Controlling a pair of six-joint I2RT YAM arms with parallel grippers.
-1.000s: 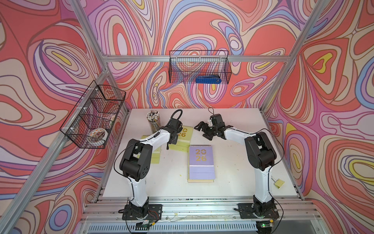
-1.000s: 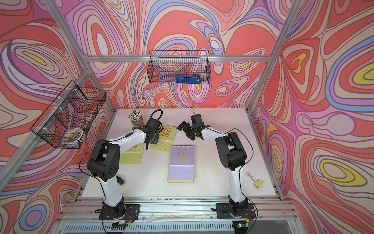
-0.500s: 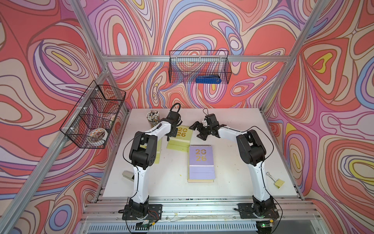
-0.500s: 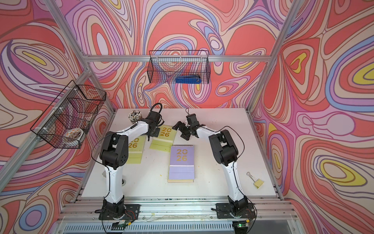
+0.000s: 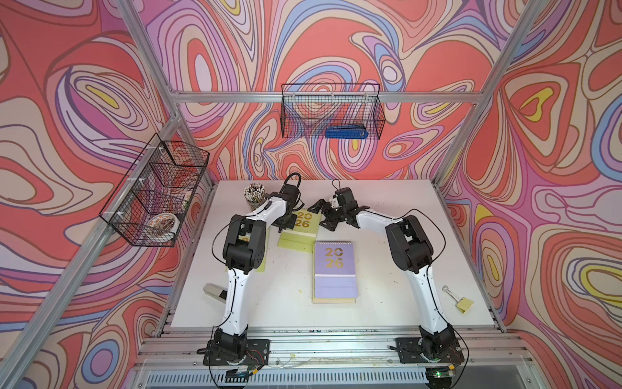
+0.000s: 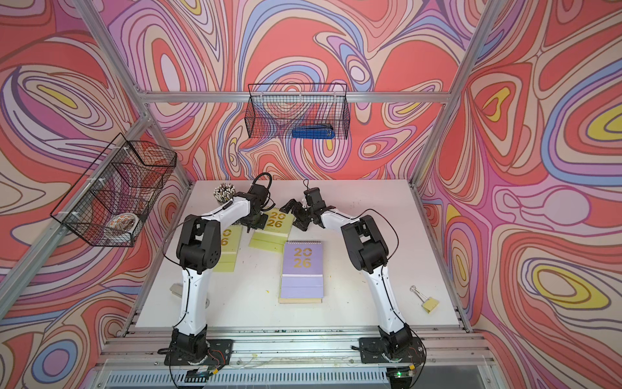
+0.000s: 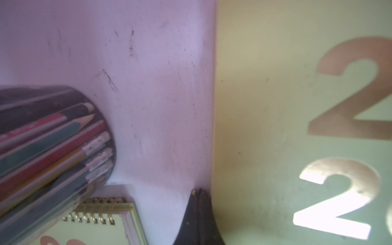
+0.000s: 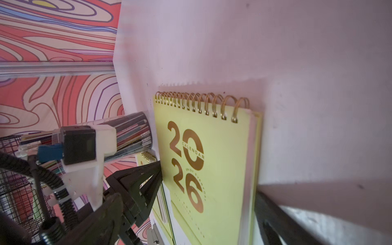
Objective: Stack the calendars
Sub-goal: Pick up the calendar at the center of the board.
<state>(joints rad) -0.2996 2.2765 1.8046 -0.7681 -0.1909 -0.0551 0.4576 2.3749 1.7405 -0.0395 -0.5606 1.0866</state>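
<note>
Top views: right jaws nearer calendar [image 5: 304,224]

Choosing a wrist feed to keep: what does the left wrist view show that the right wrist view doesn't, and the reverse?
Left wrist only: the left gripper end-on, tips shut together beside the yellow-green calendar. Right wrist only: that calendar's gold spiral, its whole 2026 print, the patterned wall. Both: the calendar, the pencil cup, a second calendar by the cup.
</note>
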